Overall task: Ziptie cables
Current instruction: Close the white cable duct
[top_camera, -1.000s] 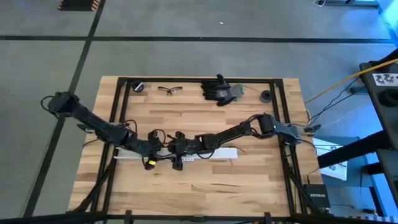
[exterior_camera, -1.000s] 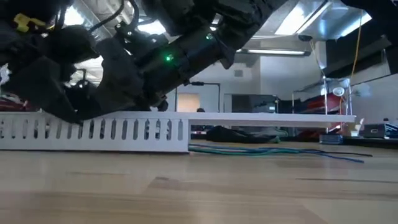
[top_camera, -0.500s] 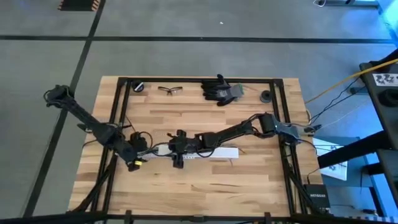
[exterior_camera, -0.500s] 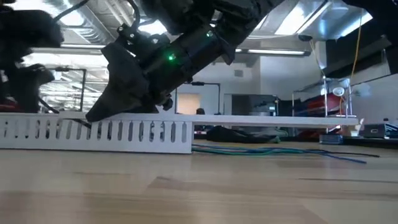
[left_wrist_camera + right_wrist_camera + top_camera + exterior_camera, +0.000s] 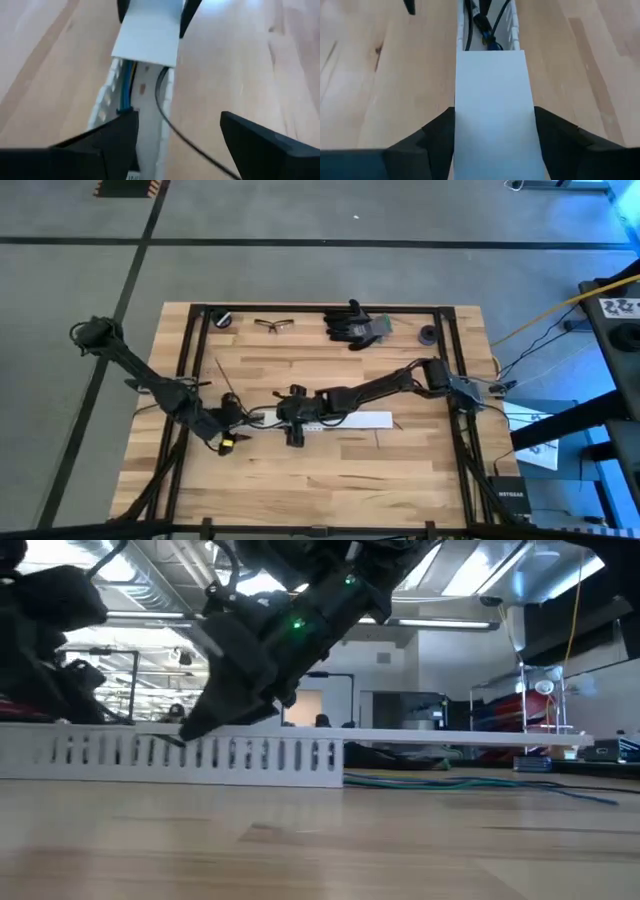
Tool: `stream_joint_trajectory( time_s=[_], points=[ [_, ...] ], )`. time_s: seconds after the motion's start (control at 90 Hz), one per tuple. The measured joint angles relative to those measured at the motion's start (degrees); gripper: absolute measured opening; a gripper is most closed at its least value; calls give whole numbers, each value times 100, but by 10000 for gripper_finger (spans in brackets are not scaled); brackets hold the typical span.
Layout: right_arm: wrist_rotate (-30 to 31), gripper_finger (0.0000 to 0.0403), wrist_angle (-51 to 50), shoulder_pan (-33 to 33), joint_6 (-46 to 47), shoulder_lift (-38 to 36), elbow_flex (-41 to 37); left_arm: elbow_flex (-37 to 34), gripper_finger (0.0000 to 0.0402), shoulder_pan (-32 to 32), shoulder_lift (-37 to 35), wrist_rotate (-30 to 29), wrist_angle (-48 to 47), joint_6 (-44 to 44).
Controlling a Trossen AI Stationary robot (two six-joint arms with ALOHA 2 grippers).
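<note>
A white slotted channel (image 5: 200,752) lies across the table's middle. The cables (image 5: 480,20) run inside it, dark, blue and greenish (image 5: 127,85). One black cable (image 5: 170,120) curves out over its wall. A flat white cover strip (image 5: 490,100) lies along the channel's top, and my right gripper (image 5: 293,418) is shut on it. My left gripper (image 5: 232,423) is open at the channel's left end, its fingers (image 5: 240,135) astride it. I cannot tell whether they touch it. More cables (image 5: 450,781) trail on the table from the channel's right end. My right gripper pinches the cover strip's two long edges (image 5: 457,120) between its two fingers, near the strip's left end. The fingers slant down from the table's right and lie along the strip. The strip rests flat on the channel's top.
At the table's far edge lie black gloves (image 5: 352,323), safety glasses (image 5: 273,324), a small dark round part (image 5: 427,334) and another at the far left (image 5: 224,319). A thin dark strand (image 5: 224,377) lies beyond my left gripper. Bare wood spans the near side.
My left gripper has drawn back a little toward the table's left, near the channel's left end. My right gripper has shifted a little toward the right, and the channel and cover have slid right along the table with it.
</note>
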Motion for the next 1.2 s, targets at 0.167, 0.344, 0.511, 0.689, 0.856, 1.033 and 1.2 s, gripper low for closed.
stream_joint_trajectory(
  time_s=[0.167,0.344,0.511,0.689,0.856,1.033,1.2],
  points=[
    [-252,218,7,6,-39,-13,-68,123,265,296,296,-3,204,243],
    [-239,218,38,13,-35,-39,-79,708,265,475,230,-16,-752,683],
    [-236,218,173,17,-43,-37,-85,578,265,565,230,-16,-885,1025],
    [-265,218,352,20,-66,-28,-87,101,265,703,231,208,7,1026],
    [-250,218,362,23,-79,-28,-87,-366,265,762,339,385,785,850],
    [-224,218,404,26,-77,-24,-87,-799,255,756,535,383,1890,864],
    [-209,218,530,26,-77,-18,-96,-819,236,756,701,353,2055,962]
  ],
)
